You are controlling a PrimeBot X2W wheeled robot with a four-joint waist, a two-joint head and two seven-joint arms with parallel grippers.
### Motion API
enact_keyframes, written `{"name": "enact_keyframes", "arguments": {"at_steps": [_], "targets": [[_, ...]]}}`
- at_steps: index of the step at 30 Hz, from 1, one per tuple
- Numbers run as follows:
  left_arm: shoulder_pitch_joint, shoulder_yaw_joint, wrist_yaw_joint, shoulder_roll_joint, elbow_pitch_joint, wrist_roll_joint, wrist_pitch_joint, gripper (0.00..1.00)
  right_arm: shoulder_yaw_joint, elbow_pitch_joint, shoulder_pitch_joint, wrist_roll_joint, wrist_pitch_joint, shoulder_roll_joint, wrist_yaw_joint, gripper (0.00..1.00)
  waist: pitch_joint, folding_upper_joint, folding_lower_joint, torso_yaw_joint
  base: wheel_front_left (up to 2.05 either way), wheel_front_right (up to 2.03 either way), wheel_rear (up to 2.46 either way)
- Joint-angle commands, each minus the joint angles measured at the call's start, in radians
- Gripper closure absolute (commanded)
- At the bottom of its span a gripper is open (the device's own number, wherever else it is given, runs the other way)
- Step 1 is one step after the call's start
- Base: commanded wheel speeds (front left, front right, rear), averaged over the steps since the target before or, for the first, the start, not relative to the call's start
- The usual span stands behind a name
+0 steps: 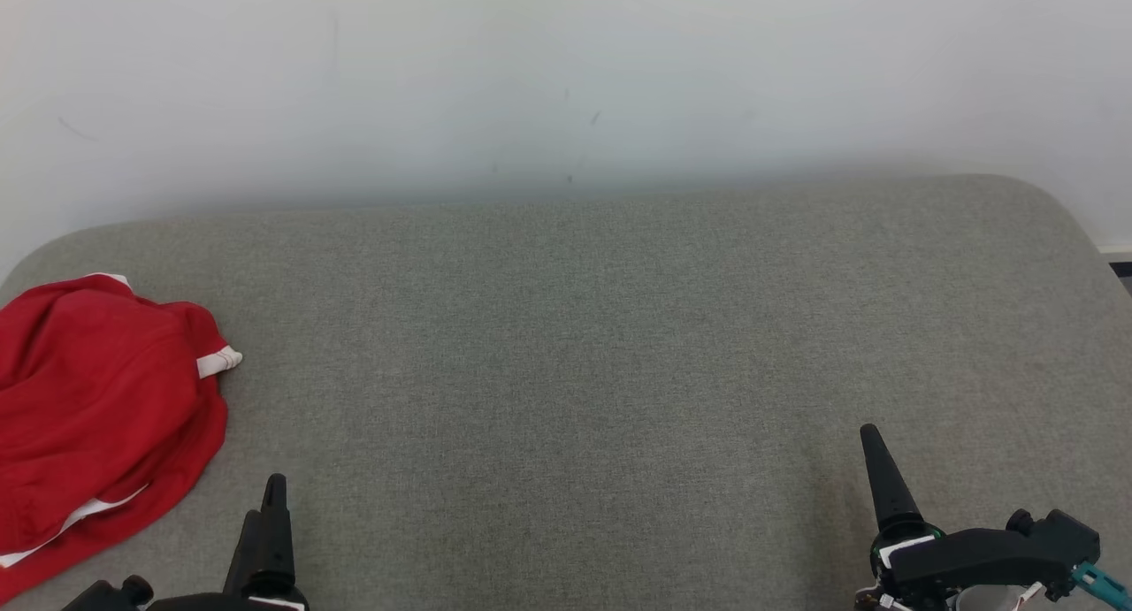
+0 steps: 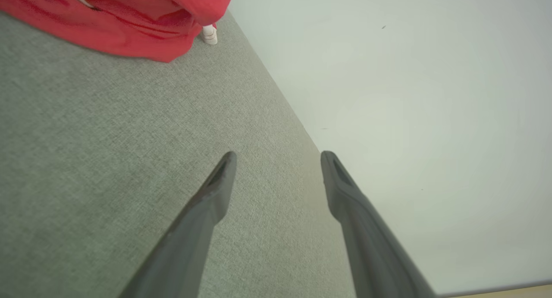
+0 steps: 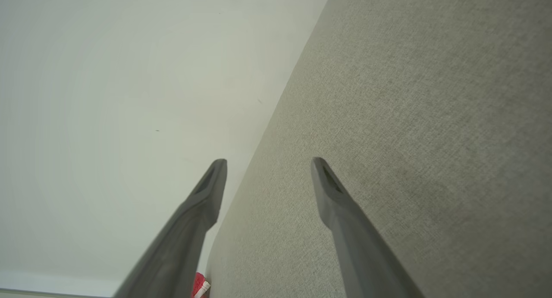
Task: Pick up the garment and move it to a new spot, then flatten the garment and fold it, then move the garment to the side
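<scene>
While both grippers, left (image 2: 278, 158) and right (image 3: 268, 164), hang open and empty, garment (image 1: 97, 408) lies bunched at nine o'clock. Risk: pinching one loose layer, so it unravels and drags.

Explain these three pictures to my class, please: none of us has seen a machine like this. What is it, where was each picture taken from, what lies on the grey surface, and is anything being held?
This is a wheeled robot with a head and two arms; each arm ends in a pincer with two long dark fingers.

The wide picture comes from a camera on its head, looking down at a grey fabric surface set against a pale wall. The left pincer shows at the lower left, the right pincer at the lower right.

The other two pictures come from cameras on the wrists, each looking along that arm's own fingers, so the scene appears tilted.

On the surface lies a crumpled red garment with white trim, at the far left.

Nothing is held: both pincers stand open, apart from the garment.
</scene>
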Motion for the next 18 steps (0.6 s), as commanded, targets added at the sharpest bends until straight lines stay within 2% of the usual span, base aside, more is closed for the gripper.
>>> {"name": "enact_keyframes", "arguments": {"at_steps": [1, 9, 18], "targets": [[-0.011, -0.001, 0.000, 0.004, -0.010, 0.054, -0.012, 0.00, 0.002, -0.008, -0.020, -0.042, -0.011, -0.009, -0.001, 0.00, 0.000, 0.0000, -0.0002, -0.001, 0.00, 0.00, 0.00], [0.000, -0.014, 0.005, 0.005, -0.011, 0.222, -0.040, 0.00, 0.002, 0.006, -0.015, -0.197, -0.039, -0.008, -0.001, 0.00, -0.001, 0.0000, -0.0002, -0.003, 0.00, 0.00, 0.00], [0.010, -0.027, 0.015, 0.007, -0.002, 0.353, -0.067, 0.00, 0.011, 0.024, -0.016, -0.338, -0.065, -0.003, -0.001, 0.00, -0.002, 0.0000, -0.0002, -0.005, 0.00, 0.00, 0.00]]}}
